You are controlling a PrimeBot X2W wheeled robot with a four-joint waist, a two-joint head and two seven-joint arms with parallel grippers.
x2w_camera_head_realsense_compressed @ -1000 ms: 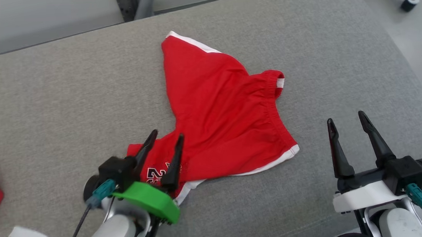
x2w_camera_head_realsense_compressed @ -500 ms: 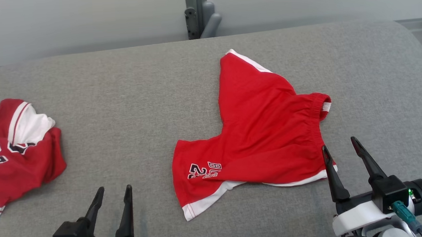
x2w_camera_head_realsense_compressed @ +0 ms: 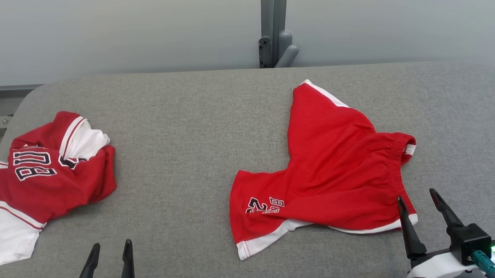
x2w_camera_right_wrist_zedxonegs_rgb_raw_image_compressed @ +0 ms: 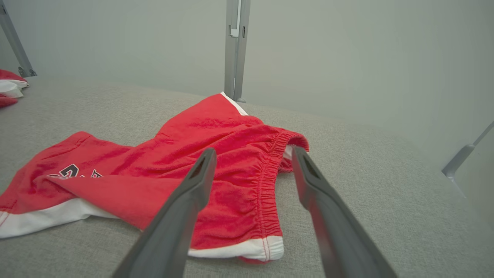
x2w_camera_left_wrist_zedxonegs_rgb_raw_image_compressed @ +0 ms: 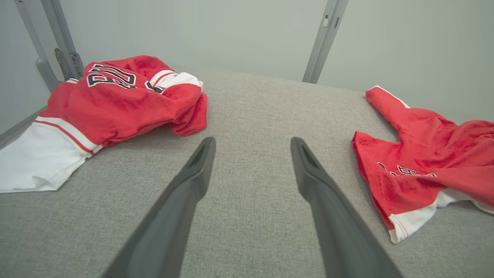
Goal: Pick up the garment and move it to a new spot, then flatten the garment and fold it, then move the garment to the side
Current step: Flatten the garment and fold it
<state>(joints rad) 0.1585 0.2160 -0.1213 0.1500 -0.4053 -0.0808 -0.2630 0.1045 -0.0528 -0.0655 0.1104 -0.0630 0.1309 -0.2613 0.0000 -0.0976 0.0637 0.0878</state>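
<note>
OK, left end effector (x2w_camera_head_realsense_compressed: 112,243) backed off the shorts (x2w_camera_head_realsense_compressed: 336,168), it and right end effector (x2w_camera_head_realsense_compressed: 416,194) both empty, fingers apart; shorts lie rumpled on counter (x2w_camera_head_realsense_compressed: 190,158) at robot's 1 o'clock, flatten likely next.

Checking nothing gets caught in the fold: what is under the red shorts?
The red shorts lie on the grey padded surface, which shows all round their edges. A red flap overlaps part of their white hem. Whatever lies beneath the cloth itself is covered.

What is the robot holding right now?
Nothing. The left gripper and right gripper are both open and empty; the red shorts lie free on the grey surface.
</note>
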